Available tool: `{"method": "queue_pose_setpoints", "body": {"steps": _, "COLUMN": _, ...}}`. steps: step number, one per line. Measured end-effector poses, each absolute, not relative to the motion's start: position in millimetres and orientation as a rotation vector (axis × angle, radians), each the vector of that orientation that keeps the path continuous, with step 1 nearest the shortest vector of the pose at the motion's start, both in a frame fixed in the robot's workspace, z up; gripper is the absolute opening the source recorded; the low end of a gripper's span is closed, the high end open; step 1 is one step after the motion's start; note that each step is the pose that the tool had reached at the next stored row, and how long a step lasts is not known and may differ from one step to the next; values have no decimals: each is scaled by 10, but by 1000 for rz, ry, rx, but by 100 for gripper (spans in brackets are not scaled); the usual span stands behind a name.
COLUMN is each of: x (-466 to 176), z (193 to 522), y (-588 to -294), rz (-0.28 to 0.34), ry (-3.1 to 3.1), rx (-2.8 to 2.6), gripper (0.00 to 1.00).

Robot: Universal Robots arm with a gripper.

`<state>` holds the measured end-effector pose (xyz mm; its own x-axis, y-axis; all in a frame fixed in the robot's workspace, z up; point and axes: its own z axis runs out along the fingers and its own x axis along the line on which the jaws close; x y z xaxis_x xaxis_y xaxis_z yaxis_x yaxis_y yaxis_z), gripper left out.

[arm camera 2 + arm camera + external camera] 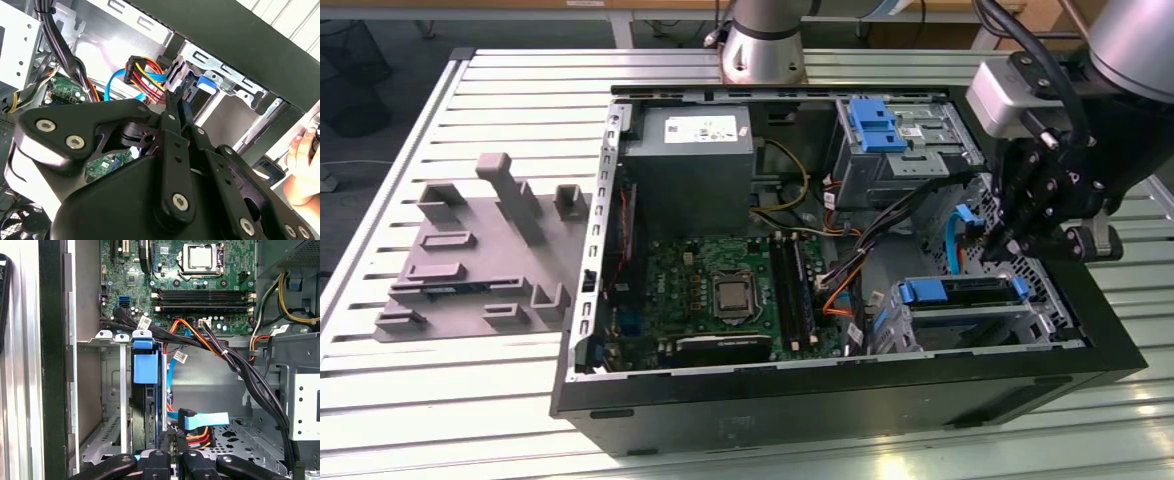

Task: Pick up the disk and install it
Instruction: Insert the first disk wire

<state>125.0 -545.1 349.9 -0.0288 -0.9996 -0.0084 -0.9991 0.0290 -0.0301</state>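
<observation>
- Blue-framed, the disk (pixel 146 405) sits upright in the drive cage (pixel 107 390) of your open computer case (pixel 854 395).
- Your gripper (pixel 172 440) hangs just beside the cage, jaws together on nothing, near the blue data cable (pixel 205 420).
- A hand (pixel 302 167) rests outside the case.

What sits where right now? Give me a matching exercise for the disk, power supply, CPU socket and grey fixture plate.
Things:
1. disk
2. power supply
3. CPU socket
4. grey fixture plate

Places:
A. on the slatted table, outside the computer case, at the exterior view's left
B. middle of the green motherboard
C. in the drive cage, close to the end effector
D. inside the case, white sticker on top

Pairs: 1-C, 2-D, 3-B, 4-A
</observation>
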Motion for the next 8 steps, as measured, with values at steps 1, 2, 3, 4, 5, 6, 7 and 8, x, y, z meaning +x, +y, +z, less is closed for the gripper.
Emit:
{"method": "queue_pose_setpoints", "body": {"steps": 1, "x": 1250, "z": 3499, "y": -5457, "rz": -25, "ry": 2234, "rx": -2170, "gripper": 16}}
{"method": "queue_pose_setpoints", "body": {"steps": 2, "x": 1251, "z": 3499, "y": -5457, "rz": -24, "ry": 2234, "rx": -2170, "gripper": 16}}
{"method": "queue_pose_setpoints", "body": {"steps": 3, "x": 1251, "z": 3500, "y": -5457, "rz": -23, "ry": 2234, "rx": -2170, "gripper": 16}}
{"method": "queue_pose_setpoints", "body": {"steps": 4, "x": 1251, "z": 3500, "y": -5457, "rz": -22, "ry": 2234, "rx": -2171, "gripper": 16}}
{"method": "queue_pose_setpoints", "body": {"steps": 5, "x": 1251, "z": 3500, "y": -5457, "rz": -22, "ry": 2234, "rx": -2171, "gripper": 16}}
{"method": "queue_pose_setpoints", "body": {"steps": 6, "x": 1251, "z": 3501, "y": -5457, "rz": -22, "ry": 2234, "rx": -2171, "gripper": 16}}
{"method": "queue_pose_setpoints", "body": {"steps": 7, "x": 1251, "z": 3501, "y": -5457, "rz": -21, "ry": 2234, "rx": -2171, "gripper": 16}}
{"method": "queue_pose_setpoints", "body": {"steps": 8, "x": 1251, "z": 3500, "y": -5457, "rz": -21, "ry": 2234, "rx": -2170, "gripper": 16}}
